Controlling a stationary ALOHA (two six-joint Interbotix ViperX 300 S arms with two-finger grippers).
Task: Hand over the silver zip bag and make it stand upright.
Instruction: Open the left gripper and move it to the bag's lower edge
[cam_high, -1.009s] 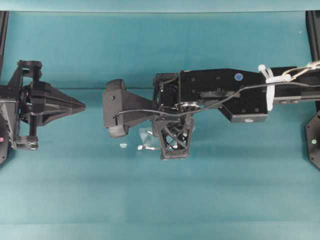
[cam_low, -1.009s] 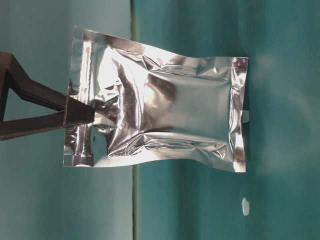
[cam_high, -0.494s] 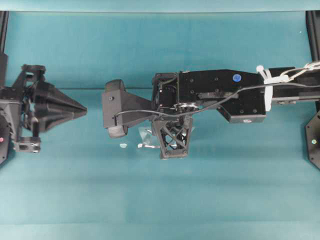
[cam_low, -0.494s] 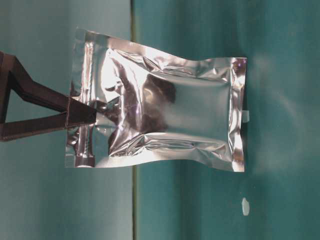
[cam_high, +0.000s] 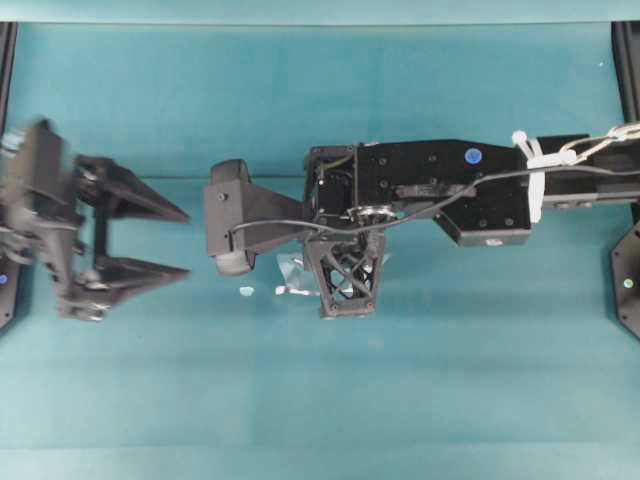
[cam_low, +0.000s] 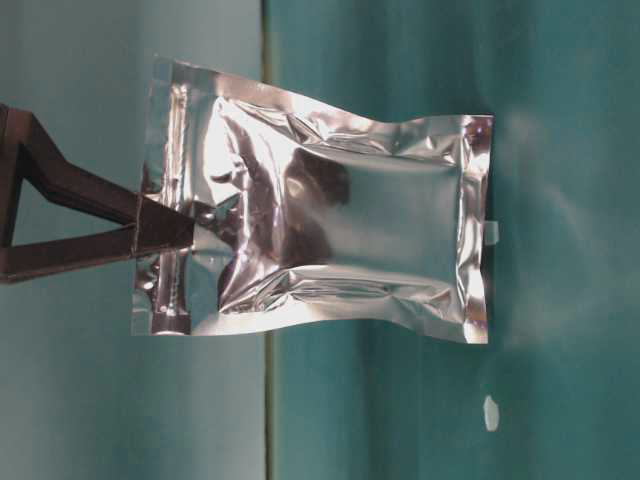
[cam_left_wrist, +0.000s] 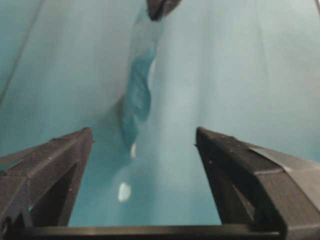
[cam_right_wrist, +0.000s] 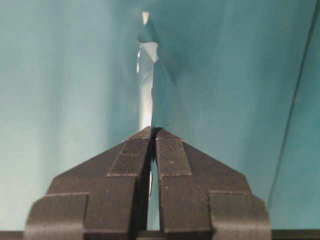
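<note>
Stretching from edge to edge, a plain teal table fills every view, dotted with a small white scrap. From overhead, the right arm hides nearly all of the shiny, crinkled silver zip bag; only the table-level view shows its full rectangle, puffy mirror-like middle and flat sealed edges. The right gripper is clamped on the bag's sealed edge, the foil seen edge-on rising from between its closed ribbed pads. The left gripper, blurred, faces the bag with its jaws spread wide and nothing between them, well apart from the pouch.
</note>
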